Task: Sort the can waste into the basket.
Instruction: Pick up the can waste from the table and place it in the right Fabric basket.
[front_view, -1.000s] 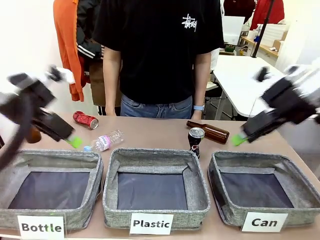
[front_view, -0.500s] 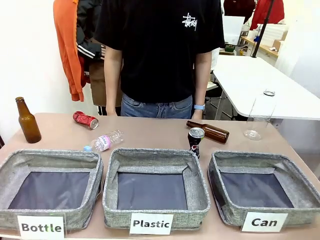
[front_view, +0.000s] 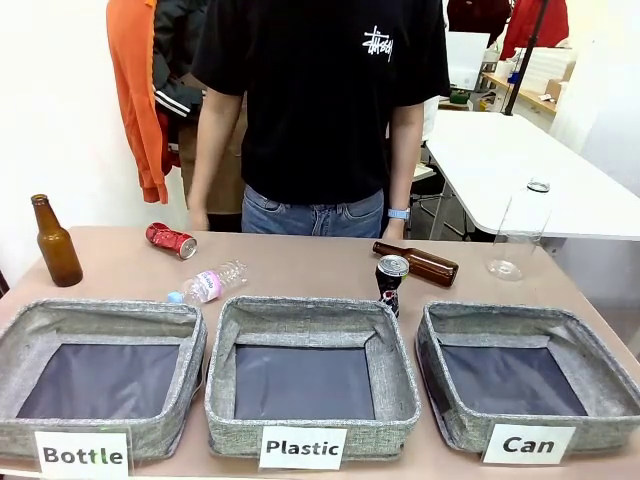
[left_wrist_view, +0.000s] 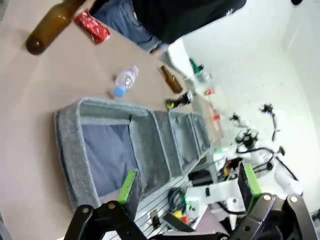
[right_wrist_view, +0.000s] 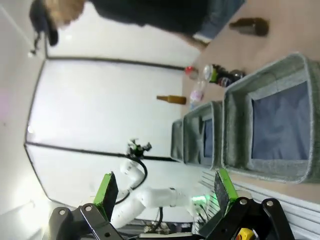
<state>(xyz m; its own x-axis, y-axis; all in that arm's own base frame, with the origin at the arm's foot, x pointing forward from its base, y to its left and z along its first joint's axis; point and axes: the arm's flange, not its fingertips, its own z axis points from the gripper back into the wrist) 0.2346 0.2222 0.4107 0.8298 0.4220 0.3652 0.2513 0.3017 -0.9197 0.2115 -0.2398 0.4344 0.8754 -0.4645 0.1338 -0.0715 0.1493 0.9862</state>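
Gaping wide with nothing between their green pads, my left pincer (left_wrist_view: 189, 184) and right pincer (right_wrist_view: 165, 190) each look along the row of three bins from their own end of the bench (front_view: 300, 262). The black can (front_view: 391, 283) stands upright just behind the far rim of the Plastic bin (front_view: 312, 312), near its right corner, with a brown bottle (front_view: 420, 263) lying just behind it. The red can (front_view: 171, 240) lies crushed on its side at the far left, near the person's hand (front_view: 197, 220) and well apart from the Can basket (front_view: 497, 322). That basket sits at my right end, its dark floor showing. A plastic bottle (front_view: 210, 283) lies behind the Bottle bin (front_view: 100, 312).
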